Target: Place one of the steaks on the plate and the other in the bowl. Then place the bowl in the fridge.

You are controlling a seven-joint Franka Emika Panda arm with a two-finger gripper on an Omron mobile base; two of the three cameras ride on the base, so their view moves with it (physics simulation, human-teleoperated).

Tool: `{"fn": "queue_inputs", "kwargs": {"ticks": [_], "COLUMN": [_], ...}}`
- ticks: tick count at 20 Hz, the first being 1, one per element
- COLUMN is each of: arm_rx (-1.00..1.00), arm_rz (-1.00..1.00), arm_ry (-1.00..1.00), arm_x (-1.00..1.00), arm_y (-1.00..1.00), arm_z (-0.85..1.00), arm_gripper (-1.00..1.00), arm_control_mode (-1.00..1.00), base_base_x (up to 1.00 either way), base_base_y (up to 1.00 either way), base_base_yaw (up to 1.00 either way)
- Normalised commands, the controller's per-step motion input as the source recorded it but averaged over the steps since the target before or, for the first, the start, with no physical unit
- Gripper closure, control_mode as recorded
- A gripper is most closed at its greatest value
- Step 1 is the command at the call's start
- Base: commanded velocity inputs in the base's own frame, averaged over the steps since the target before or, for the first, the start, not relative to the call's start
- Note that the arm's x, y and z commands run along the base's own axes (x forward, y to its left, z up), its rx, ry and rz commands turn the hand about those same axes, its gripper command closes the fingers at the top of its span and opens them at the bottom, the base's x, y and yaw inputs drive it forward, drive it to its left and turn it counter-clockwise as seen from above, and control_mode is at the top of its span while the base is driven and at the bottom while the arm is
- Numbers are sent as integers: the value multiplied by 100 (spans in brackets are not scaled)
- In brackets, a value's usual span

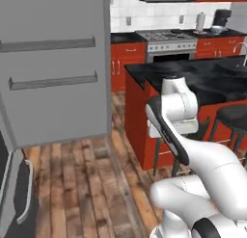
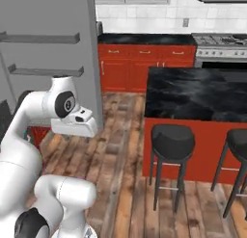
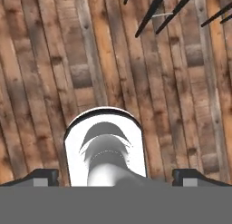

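The fridge (image 1: pixel 53 63) door fills the upper left of the left base view, a tall grey slab with two long shelves across its inner face, and it stands open; in the right base view it takes the upper left again, with the arm's white elbow in front of its lower edge. Down in the hand view the claw (image 3: pixel 115 177) points at the wooden floor (image 3: pixel 54 82), its two dark tips set wide apart at the bottom corners with nothing between them, so it is fully open and holding nothing. Dark thin stool legs (image 3: pixel 156 14) cut across the top of that view. To the right of the fridge, in the left base view, a red island with a black counter (image 1: pixel 193 78) juts into the middle of the frame, and the arm's upper links stand right in front of its near corner. The right base view shows that same counter at centre right, with two black round stools (image 2: pixel 172 140) tucked against its red front; the second stool sits at the right edge. Along the back wall run red cabinets (image 2: pixel 140 61) under a dark worktop, then a steel stove (image 1: pixel 171 39) in the upper middle of the left base view. A dark curved shape (image 1: pixel 19 198) sits at the lower left corner there; what it is I cannot tell.
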Motion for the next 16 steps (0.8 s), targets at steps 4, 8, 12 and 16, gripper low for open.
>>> {"fn": "queue_inputs", "kwargs": {"ticks": [4,8,12,16], "arm_rx": [0,0,0,0], "arm_rz": [0,0,0,0], "arm_ry": [0,0,0,0], "arm_x": [0,0,0,0], "arm_y": [0,0,0,0], "arm_z": [0,0,0,0], "arm_gripper": [-100,-100,-100,-100], "arm_control_mode": [100,100,100,100], "base_base_x": [0,0,16,66], "base_base_y": [-83,-98,-100,-100], "base_base_yaw": [-80,-71,-61,-22]}}
